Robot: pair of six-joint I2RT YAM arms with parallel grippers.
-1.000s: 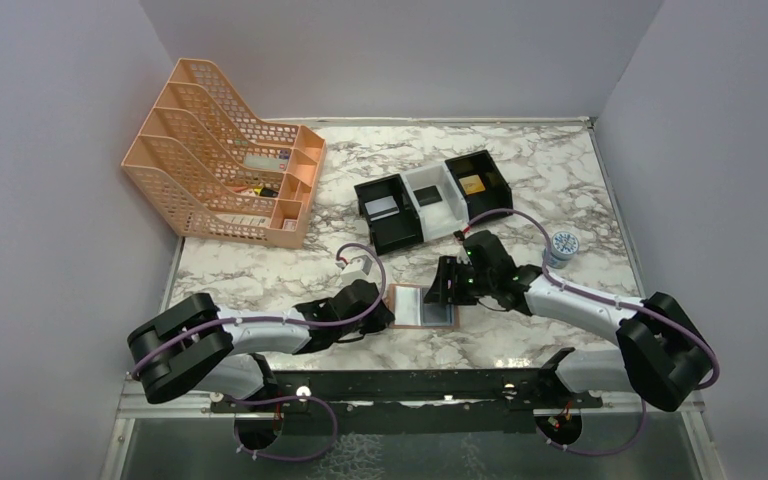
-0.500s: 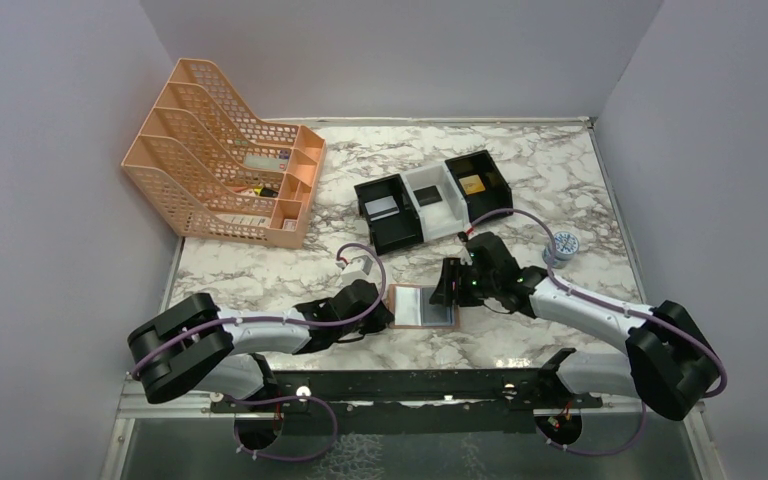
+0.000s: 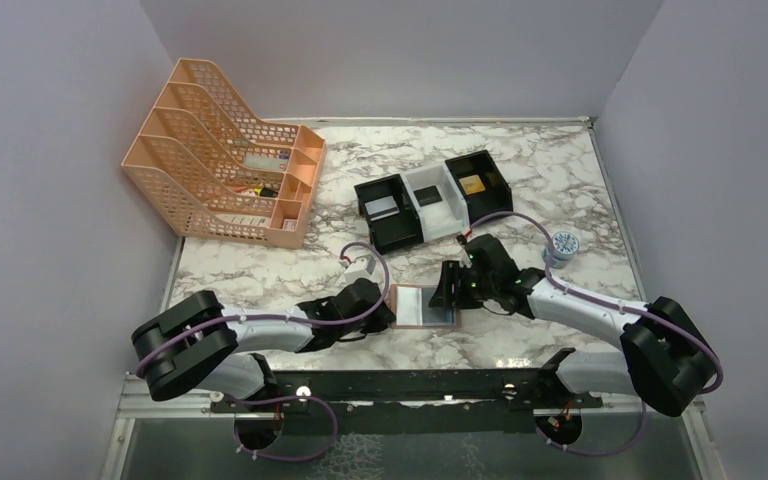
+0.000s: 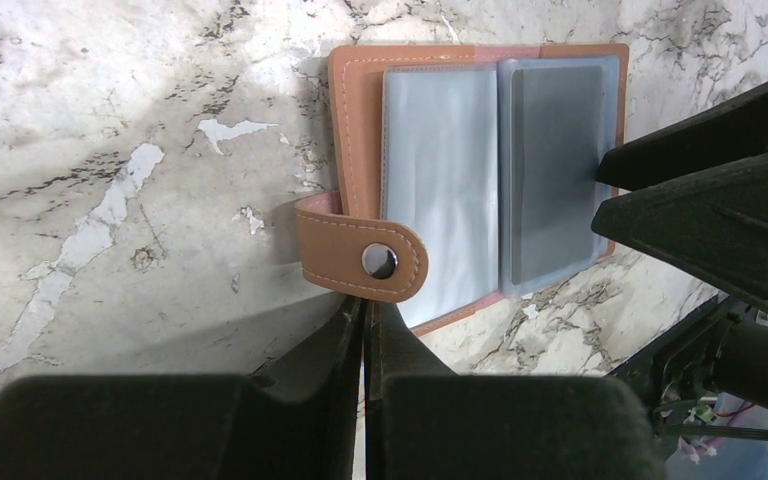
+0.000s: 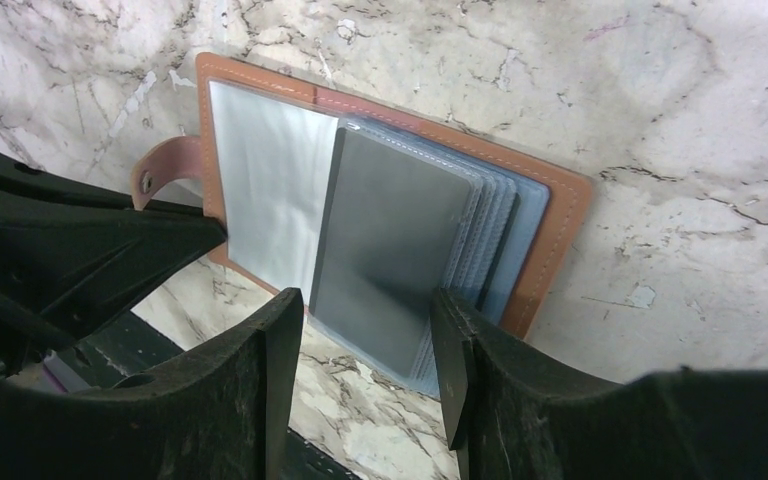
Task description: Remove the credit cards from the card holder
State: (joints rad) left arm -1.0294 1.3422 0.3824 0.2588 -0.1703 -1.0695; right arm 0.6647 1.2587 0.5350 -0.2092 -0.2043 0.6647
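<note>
Listing one card holder, spread open and flat on table, between both claws. Left leaf: bare pale sleeve. Right leaf: dark grey card atop a fan of further sleeves, their contents not readable.

Entry, left claw: at 9 o'clock of holder, jaws together, tips right at tab. Pinching tab or only touching it: cannot tell.

Entry, right claw: at 3 o'clock of holder in top view, jaws apart, standing either side of card's near short edge, not clamped on it.

Key relation: card at 12 o'clock from right claw in its wrist view, long axis close to 12-to-6, in line with claw's reach, short edge facing jaws. Nearer to card: right claw, with left claw a full leaf away.

Judged next: closing on that short edge, drawing toward 6 o'clock, left claw steadying holder. Judged risk: sleeve or whole holder dragging along with card.
</note>
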